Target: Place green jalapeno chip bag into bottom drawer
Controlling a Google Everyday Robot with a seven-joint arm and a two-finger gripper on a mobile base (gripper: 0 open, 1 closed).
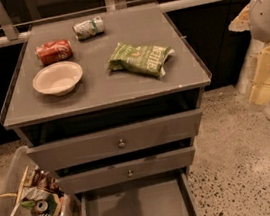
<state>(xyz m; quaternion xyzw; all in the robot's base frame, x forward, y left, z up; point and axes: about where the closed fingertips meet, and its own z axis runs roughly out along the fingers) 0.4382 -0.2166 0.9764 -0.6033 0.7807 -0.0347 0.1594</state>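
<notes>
1. Camera view: chip bag lying flat on worktop, right of centre, lettering up.
2. Left of bag: white bowl. Behind bowl: red can and crushed green-white can, both on their sides.
3. Bottom drawer pulled open below two knobbed drawers.
4. Pincer at right edge, off worktop, well apart from bag; fully open.

One high camera faces down at the cabinet front, fairly near — jaws at right edge.
</notes>
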